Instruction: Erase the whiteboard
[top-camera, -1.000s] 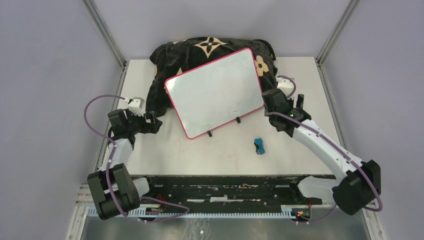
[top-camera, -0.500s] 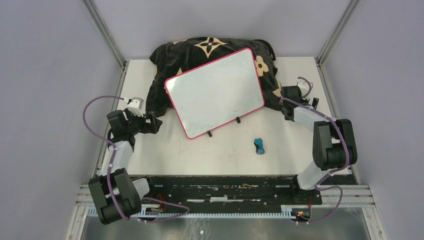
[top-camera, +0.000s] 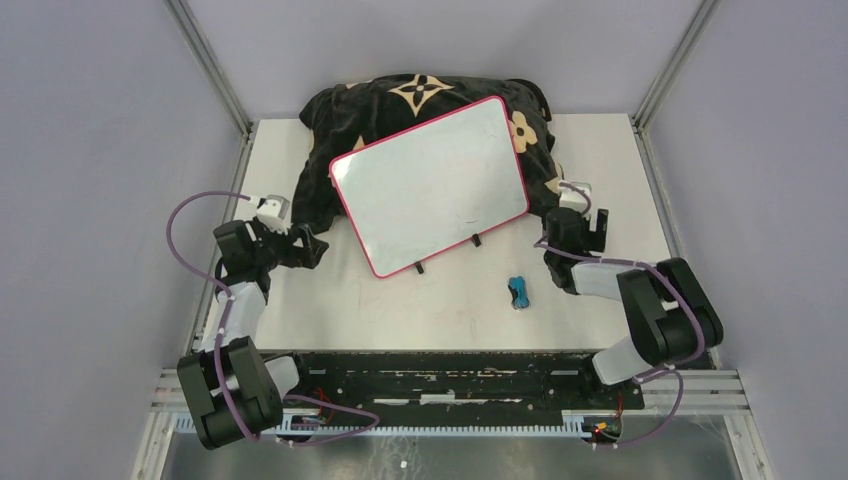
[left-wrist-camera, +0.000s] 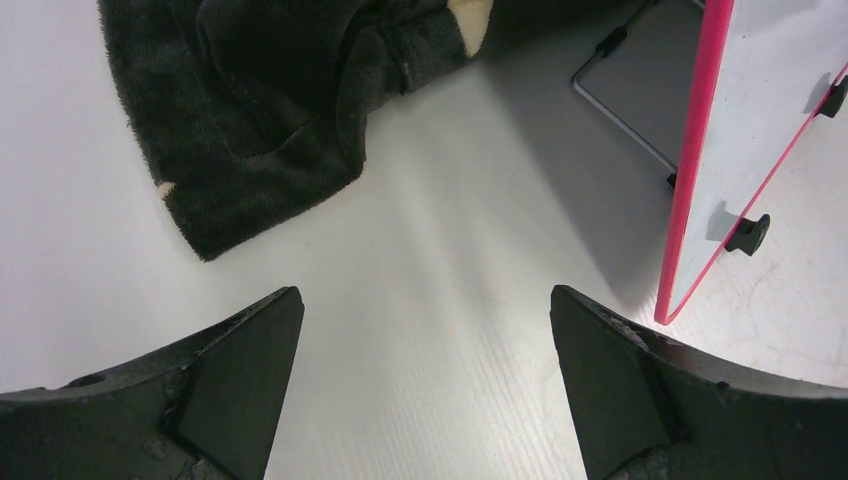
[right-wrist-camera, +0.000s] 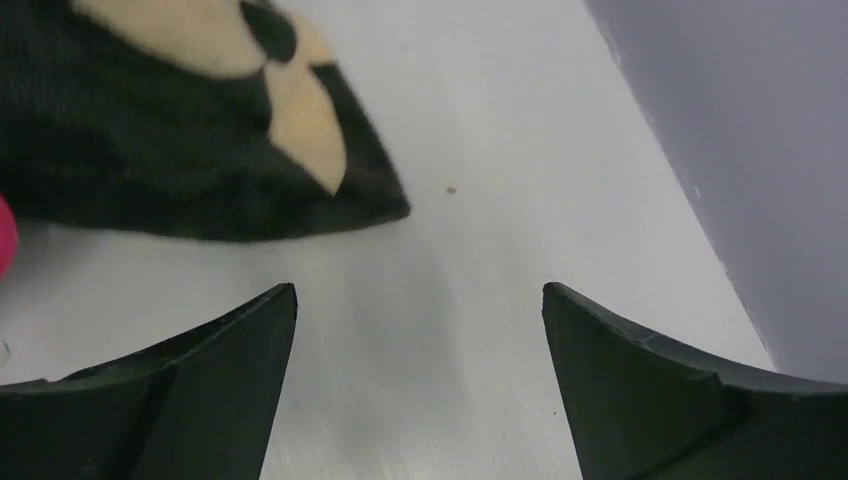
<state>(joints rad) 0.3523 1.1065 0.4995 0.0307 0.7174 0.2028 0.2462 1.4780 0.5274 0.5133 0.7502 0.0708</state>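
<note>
The whiteboard (top-camera: 430, 185), white with a pink-red frame and two small black feet, leans tilted against a black floral cushion (top-camera: 420, 95). Its face looks nearly blank, with only faint traces. A small blue eraser (top-camera: 518, 292) lies on the table in front of the board's right foot. My left gripper (top-camera: 312, 250) is open and empty, low over the table left of the board. In the left wrist view the board's pink edge (left-wrist-camera: 690, 170) is at the right, beyond my gripper (left-wrist-camera: 425, 330). My right gripper (top-camera: 575, 222) is open and empty, right of the board, near the cushion's corner (right-wrist-camera: 180, 110).
A thin wire stand (left-wrist-camera: 620, 100) props the board from behind. The grey side wall (right-wrist-camera: 740, 120) rises close to the table's right edge. Metal frame posts stand at the back corners (top-camera: 215, 80).
My right arm has come down lower toward the table beside the board's right edge. The left arm, board and eraser have hardly moved.
</note>
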